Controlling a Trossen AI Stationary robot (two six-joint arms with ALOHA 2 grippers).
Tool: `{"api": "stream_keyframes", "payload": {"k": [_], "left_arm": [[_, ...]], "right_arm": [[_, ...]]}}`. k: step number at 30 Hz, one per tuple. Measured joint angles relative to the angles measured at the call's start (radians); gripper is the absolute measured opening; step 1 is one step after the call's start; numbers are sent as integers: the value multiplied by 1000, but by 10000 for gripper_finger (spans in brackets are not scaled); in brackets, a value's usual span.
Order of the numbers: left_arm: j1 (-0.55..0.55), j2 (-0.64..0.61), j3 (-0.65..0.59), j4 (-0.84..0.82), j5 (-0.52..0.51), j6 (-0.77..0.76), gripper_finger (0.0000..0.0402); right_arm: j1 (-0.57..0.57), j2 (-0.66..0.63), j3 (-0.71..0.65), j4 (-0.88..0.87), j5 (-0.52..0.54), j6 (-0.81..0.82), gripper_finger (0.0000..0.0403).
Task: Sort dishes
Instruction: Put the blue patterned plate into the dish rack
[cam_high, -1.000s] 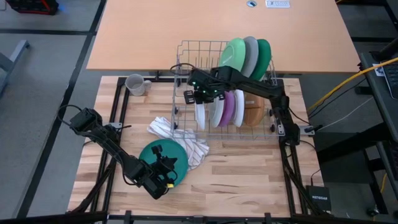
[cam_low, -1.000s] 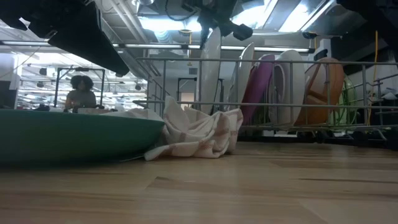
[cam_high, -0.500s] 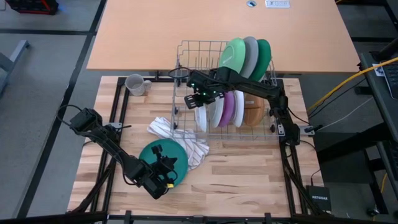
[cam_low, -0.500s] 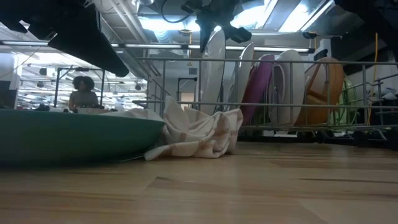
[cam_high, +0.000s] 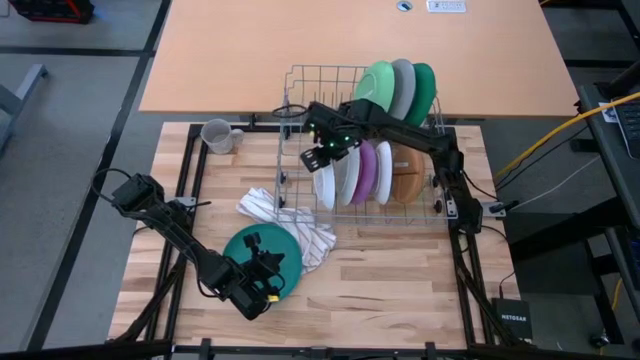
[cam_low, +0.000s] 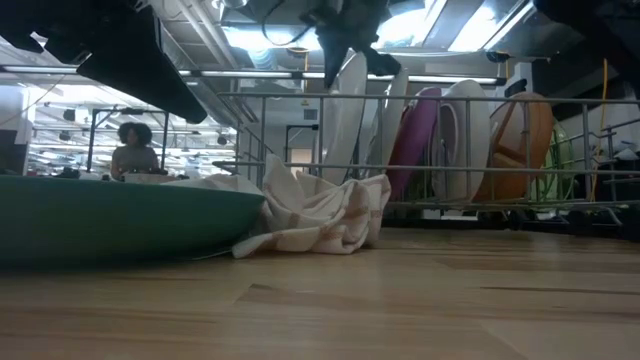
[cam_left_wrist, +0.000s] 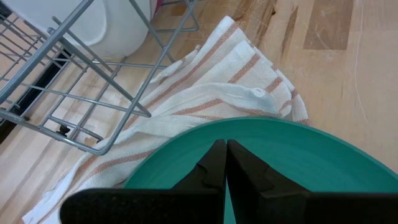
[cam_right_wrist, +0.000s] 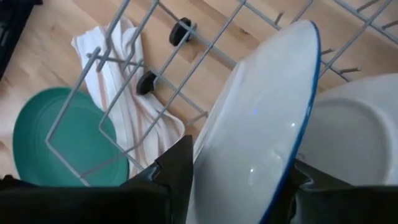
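White plate (cam_right_wrist: 261, 124) sits between the right fingers (cam_right_wrist: 177, 168) (parted, seemingly not clamped).

Grey wire rack (cam_high: 300, 85) sitting toward the back of the wooden table (cam_high: 400, 270), just in front of a tan desk (cam_high: 250, 50). Striped white cloth (cam_high: 300, 230) crumpled near the rack's front corner. Yellow cable (cam_high: 590, 115) trailing off at the right side. Person (cam_low: 132, 150) way back in the room, seen from the low view.

Wooden table (cam_high: 380, 270), wire rack (cam_high: 300, 85), striped cloth (cam_high: 265, 205), teal plate (cam_high: 245, 245), grey mug (cam_high: 217, 135)
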Motion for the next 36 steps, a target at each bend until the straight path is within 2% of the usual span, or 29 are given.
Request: {"api": "stream_keyframes", "payload": {"k": [10, 16, 32, 36], "left_arm": [[0, 0, 0, 0, 0, 0, 4], [0, 0, 0, 0, 0, 2, 4], [0, 0, 0, 0, 0, 2, 4], [0, 0, 0, 0, 0, 2, 4]], "right_arm": [[-70, 1, 0, 6, -8, 0, 143], [-101, 1, 0, 8, -50, -18, 143], [-77, 1, 0, 9, -43, -13, 143], [-69, 9, 0, 10, -1, -21, 151]]}}
